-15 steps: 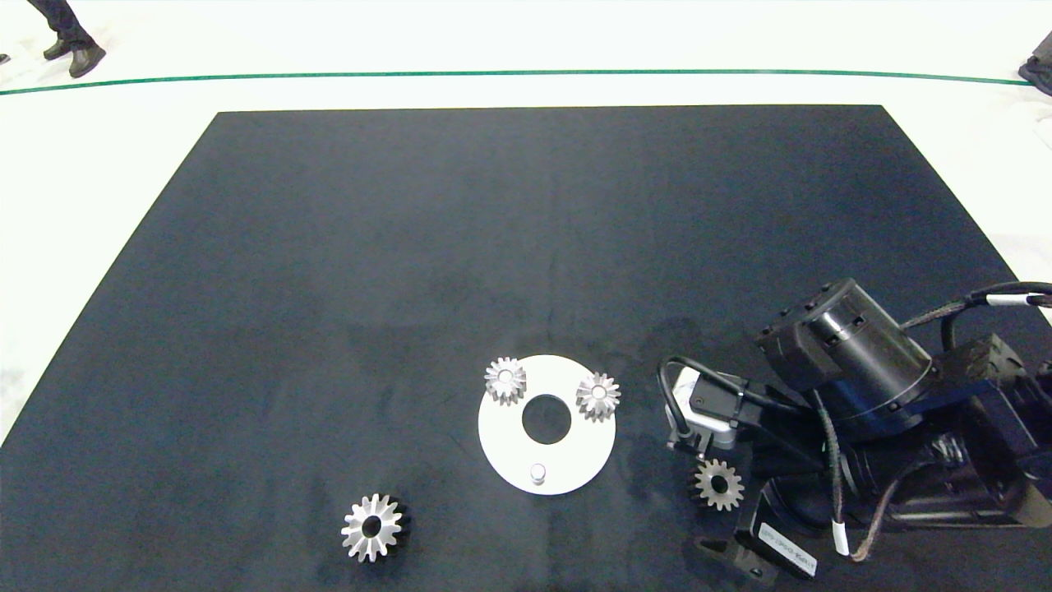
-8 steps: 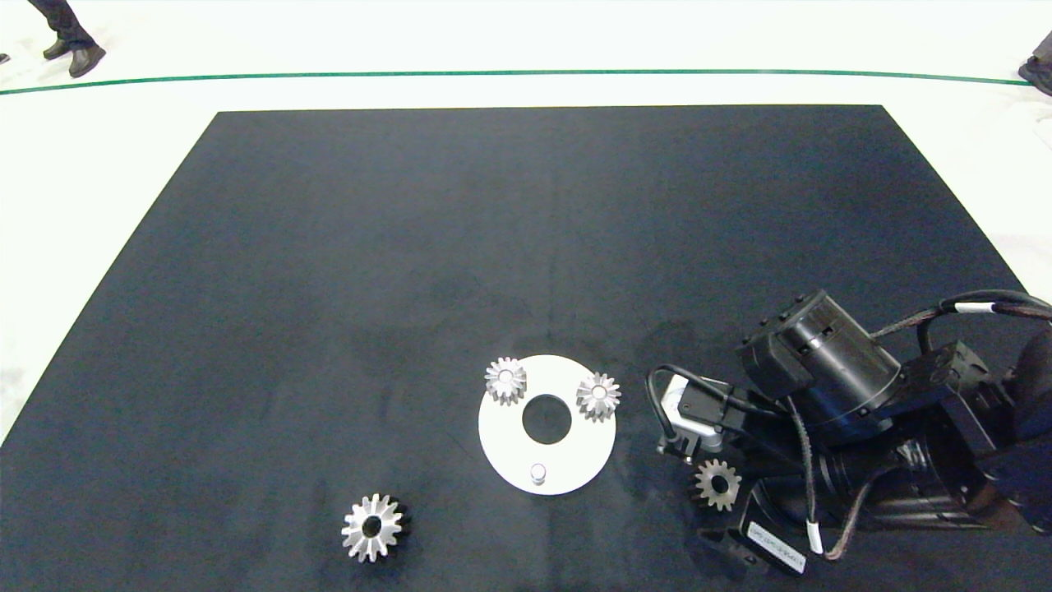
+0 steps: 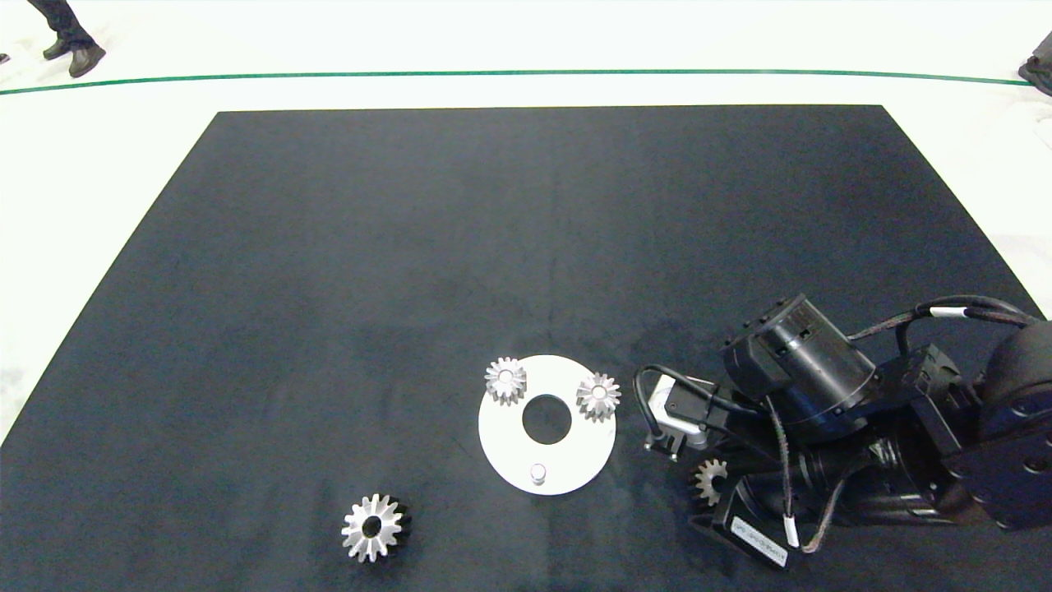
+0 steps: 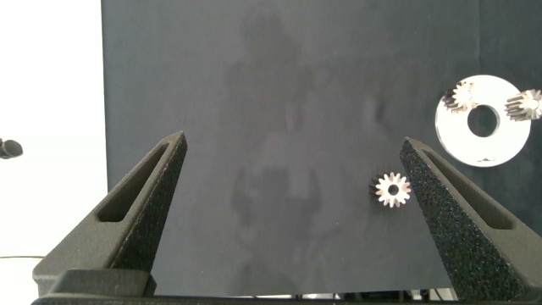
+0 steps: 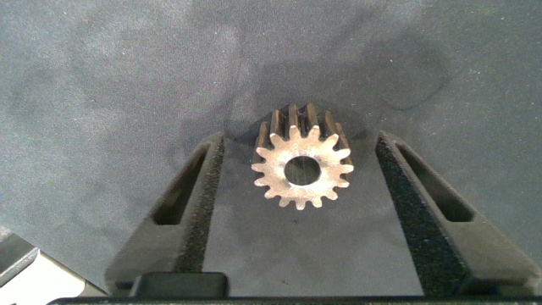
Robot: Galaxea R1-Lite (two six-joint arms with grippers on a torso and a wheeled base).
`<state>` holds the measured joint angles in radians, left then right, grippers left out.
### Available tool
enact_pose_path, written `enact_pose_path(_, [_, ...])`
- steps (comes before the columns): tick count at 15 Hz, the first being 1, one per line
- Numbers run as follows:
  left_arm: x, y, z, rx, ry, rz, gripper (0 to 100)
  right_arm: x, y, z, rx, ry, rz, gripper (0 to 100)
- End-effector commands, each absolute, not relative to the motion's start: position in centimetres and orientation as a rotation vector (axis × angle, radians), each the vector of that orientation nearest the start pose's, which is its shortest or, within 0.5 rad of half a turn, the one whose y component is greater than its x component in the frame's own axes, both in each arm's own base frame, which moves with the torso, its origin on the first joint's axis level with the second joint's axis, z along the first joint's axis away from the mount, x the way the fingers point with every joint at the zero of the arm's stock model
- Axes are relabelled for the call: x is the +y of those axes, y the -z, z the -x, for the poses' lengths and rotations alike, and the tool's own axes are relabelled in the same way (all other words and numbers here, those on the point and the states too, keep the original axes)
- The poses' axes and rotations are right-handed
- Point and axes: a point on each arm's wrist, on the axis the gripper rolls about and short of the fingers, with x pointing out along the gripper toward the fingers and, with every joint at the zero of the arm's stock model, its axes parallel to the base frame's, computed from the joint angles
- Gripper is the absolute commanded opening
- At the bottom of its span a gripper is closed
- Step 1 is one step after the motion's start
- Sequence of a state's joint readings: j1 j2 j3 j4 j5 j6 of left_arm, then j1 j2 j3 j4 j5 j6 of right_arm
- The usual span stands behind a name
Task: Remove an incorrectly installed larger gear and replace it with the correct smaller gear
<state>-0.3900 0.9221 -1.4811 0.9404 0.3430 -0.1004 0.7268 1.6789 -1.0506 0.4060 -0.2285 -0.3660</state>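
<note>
The smaller gear [image 5: 302,168], dull grey with stubby teeth, lies on the black mat right of the white disc [image 3: 509,444]. My right gripper [image 5: 298,141] is open, one finger on each side of the gear with a gap at each. From above, the right wrist covers part of the smaller gear [image 3: 708,481]. The larger gear [image 3: 371,527], bright silver with long teeth, lies loose on the mat near the front edge, left of the disc. My left gripper [image 4: 292,144] hangs open and empty high above the mat, looking down on the larger gear [image 4: 393,190].
The white disc has a round centre hole, two small shiny gears [image 3: 505,380] [image 3: 597,396] on its far side and a bare peg [image 3: 538,473] at its near side. The black mat [image 3: 411,247] covers the table. A person's shoe [image 3: 82,57] shows at the far left.
My right arm has moved lower, bringing its open fingers around the smaller gear, which the wrist now partly covers from above. The gears and disc have not moved.
</note>
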Motion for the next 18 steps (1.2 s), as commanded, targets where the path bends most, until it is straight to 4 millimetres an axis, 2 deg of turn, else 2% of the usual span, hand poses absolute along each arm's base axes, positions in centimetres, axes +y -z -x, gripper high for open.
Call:
enact_pose_path(1, [-0.09, -35.77, -2.23, 0.362, 0.026, -0.039, 100, 17.45, -16.89, -20.46, 0.852, -0.623, 0.82, 65])
enact_pose_path(18, [-0.06, -35.73, -2.14, 0.362, 0.026, -0.039, 100, 17.13, -16.5, -20.24, 0.87, -0.614, 0.829, 31])
